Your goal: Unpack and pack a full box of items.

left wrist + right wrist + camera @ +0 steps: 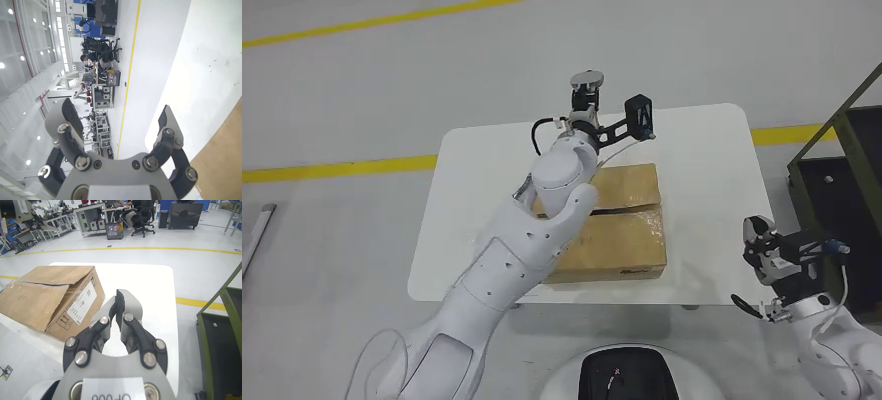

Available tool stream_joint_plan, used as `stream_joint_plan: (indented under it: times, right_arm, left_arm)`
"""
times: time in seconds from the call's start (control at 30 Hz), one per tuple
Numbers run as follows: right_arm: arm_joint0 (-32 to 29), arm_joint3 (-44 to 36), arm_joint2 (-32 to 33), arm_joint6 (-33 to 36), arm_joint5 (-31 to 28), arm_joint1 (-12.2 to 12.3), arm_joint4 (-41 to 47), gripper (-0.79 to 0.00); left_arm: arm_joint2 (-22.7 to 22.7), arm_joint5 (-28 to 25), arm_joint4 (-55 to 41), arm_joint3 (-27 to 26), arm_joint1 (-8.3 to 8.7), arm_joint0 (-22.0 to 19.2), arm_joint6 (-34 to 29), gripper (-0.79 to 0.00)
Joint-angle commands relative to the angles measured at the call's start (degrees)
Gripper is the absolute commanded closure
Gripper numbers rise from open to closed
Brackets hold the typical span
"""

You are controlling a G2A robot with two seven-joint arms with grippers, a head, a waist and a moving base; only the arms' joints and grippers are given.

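Note:
A brown cardboard box (614,225) lies in the middle of the white table (712,160). Its top flaps are folded down, with a dark gap along the seam and one flap sagging at the near corner (62,289). My left arm stretches over the box, and its gripper (614,98) hangs open and empty above the table's far edge. In the left wrist view, the gripper (119,119) has its fingers spread wide, beside a corner of the box (217,151). My right gripper (118,302) is shut on nothing, over the table's right side (762,242).
A green metal cart (217,332) stands on the floor right of the table (842,170). Yellow floor lines (352,168) run behind the table. The table surface (143,283) right of the box is bare.

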Motion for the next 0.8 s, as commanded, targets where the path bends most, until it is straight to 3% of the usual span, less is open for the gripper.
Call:
stream_joint_plan:
  times: [0.0, 0.17, 0.33, 0.63, 0.77]
  right_arm:
    - [-0.1, -0.1, 0.3, -0.1, 0.2, 0.0, 0.2, 0.0]
    - [0.0, 0.4, 0.5, 0.0, 0.0, 0.0, 0.4, 0.0]
    - [0.5, 0.9, 0.2, 0.4, -0.5, 0.0, 0.2, 0.0]
    - [1.4, 1.8, -0.3, 0.7, -1.3, 0.1, 0.0, 0.0]
    - [1.8, 2.1, -0.6, 0.8, -1.6, 0.1, -0.1, 0.0]
  left_arm:
    - [0.3, 1.1, -1.4, 1.4, -0.78, -0.6, 0.0, -0.785]
    - [-0.7, -0.5, -4.4, 1.7, -1.42, 0.4, 0.4, -0.785]
    - [-3.4, -4.9, -7.9, -5.0, -0.84, 5.0, -0.3, -0.785]
    - [-10.1, -16.2, -11.6, -26.2, 2.28, 22.5, -4.3, -0.785]
    - [-11.1, -20.4, -10.5, -31.2, 3.35, 29.1, -5.9, -0.785]
